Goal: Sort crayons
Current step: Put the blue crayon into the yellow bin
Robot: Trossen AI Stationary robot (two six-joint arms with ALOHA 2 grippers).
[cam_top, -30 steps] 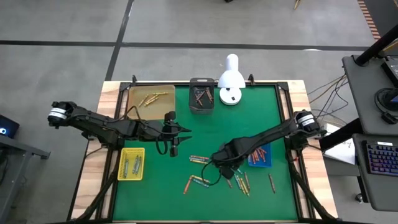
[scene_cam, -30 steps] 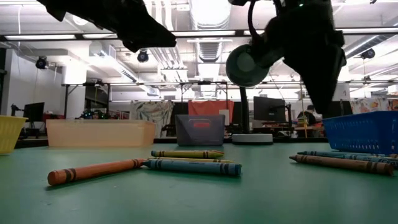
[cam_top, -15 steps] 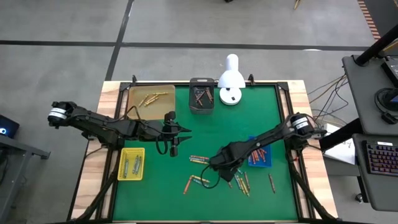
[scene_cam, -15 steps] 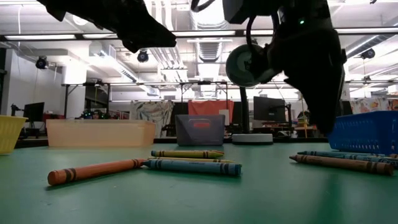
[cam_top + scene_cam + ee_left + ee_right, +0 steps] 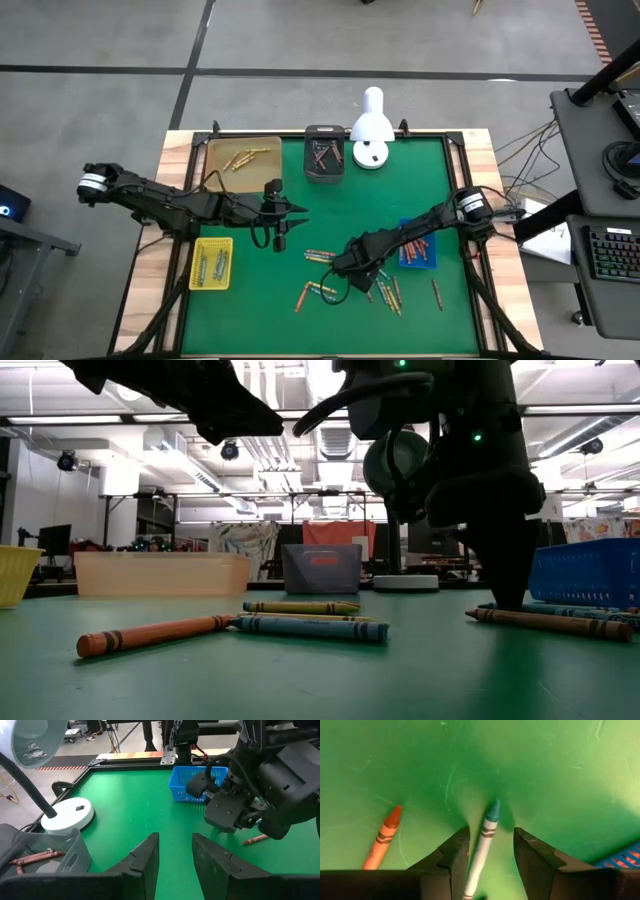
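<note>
Two fingers of our right gripper [image 5: 490, 852] stand apart astride a blue crayon [image 5: 482, 845] lying on the counter [image 5: 545, 765], prob. lined up w/ it for a pinch. Left gripper [image 5: 175, 855] hovers mid-counter, fingers apart, empty.

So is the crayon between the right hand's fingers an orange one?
No: in the right wrist view the crayon between the right hand's open fingers is blue, and the orange crayon lies off to one side.
</note>
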